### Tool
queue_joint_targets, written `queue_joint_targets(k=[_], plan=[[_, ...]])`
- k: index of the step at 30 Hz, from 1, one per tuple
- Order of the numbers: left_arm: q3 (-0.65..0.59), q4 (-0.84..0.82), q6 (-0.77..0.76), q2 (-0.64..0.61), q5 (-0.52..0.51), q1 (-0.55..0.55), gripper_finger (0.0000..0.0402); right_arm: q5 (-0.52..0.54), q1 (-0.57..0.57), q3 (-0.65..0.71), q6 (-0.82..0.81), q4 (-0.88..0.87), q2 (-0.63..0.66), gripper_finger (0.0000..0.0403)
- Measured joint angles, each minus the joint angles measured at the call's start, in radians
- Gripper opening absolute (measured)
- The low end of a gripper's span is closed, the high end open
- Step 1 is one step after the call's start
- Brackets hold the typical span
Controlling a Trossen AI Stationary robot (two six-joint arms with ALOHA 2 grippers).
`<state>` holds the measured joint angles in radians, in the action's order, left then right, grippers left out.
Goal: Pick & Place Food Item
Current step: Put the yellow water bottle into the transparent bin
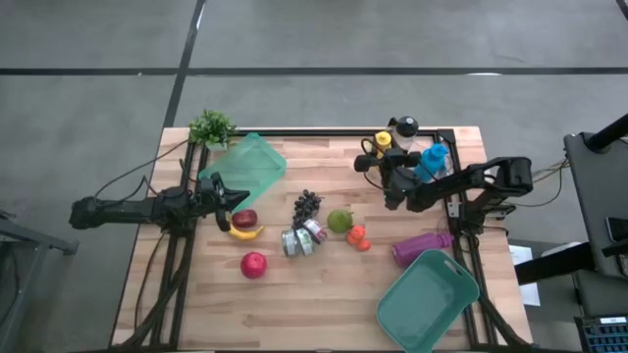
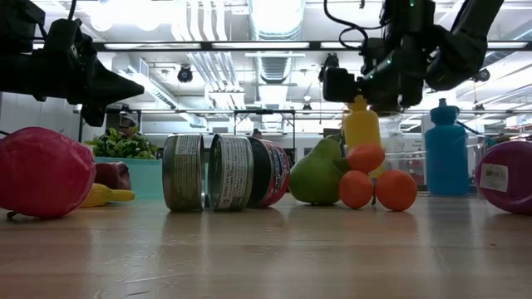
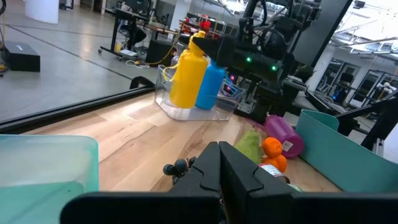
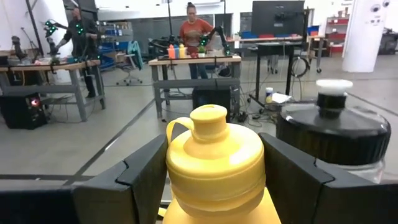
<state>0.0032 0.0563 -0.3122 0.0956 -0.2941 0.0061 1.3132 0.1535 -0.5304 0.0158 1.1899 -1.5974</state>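
A yellow squeeze bottle (image 4: 214, 155) stands upright in a clear tray (image 3: 168, 109) at the table's far right, beside a blue bottle (image 1: 433, 160) and a black-lidded jar (image 4: 333, 134). My right gripper (image 1: 386, 160) is part open around the yellow bottle. My left gripper (image 3: 221, 168) is shut, holds nothing and hovers level at the table's left, above a banana (image 1: 245, 232) and a dark red apple (image 1: 244, 218). On the table's middle lie grapes (image 1: 307, 204), a pear (image 1: 340, 221), oranges (image 1: 357, 237), tins (image 1: 302, 238) and a red fruit (image 1: 253, 265). My right gripper pinches the yellow bottle's shoulder (image 4: 177, 171), just under the cap, between its two fingers (image 4: 140, 177). They come in level from the table's near side. The bottle is upright, its base inside the clear tray's walls; whether it rests on the tray's floor I cannot tell.
One teal bin (image 1: 257, 167) lies at the far left and another (image 1: 432, 304) at the near right corner. A purple bottle (image 1: 422, 247) lies on its side near the right edge. A small plant (image 1: 211, 127) stands at the far left corner. People stand at benches beyond the table.
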Motion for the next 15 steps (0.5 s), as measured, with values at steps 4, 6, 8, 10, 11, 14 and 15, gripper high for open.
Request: queue_joint_targets(k=[4,6,8,10,11,14,15], plan=[[0.0,0.0,0.0,0.0,0.0,0.0,0.0001,-0.003,0.0,0.026,-0.065,-0.001,-0.011,0.0226],[0.0,0.0,0.0,0.0,0.0,0.0,0.0001,-0.009,0.0,0.039,-0.093,0.0,-0.017,0.0226],[0.0,0.0,0.0,0.0,0.0,0.0,0.0001,-0.014,-0.001,0.05,-0.114,-0.001,-0.022,0.0226],[0.0,0.0,0.0,0.0,0.0,0.0,0.0001,-0.027,-0.001,0.058,-0.126,-0.001,-0.023,0.0226],[0.0,0.0,0.0,0.0,0.0,0.0,0.0001,-0.031,-0.001,0.061,-0.128,-0.001,-0.023,0.0226],[0.0,0.0,0.0,0.0,0.0,0.0,0.0001,-0.034,-0.001,0.062,-0.126,-0.001,-0.022,0.0226],[0.0,0.0,0.0,0.0,0.0,0.0,0.0001,-0.034,-0.001,0.062,-0.125,-0.001,-0.022,0.0226]])
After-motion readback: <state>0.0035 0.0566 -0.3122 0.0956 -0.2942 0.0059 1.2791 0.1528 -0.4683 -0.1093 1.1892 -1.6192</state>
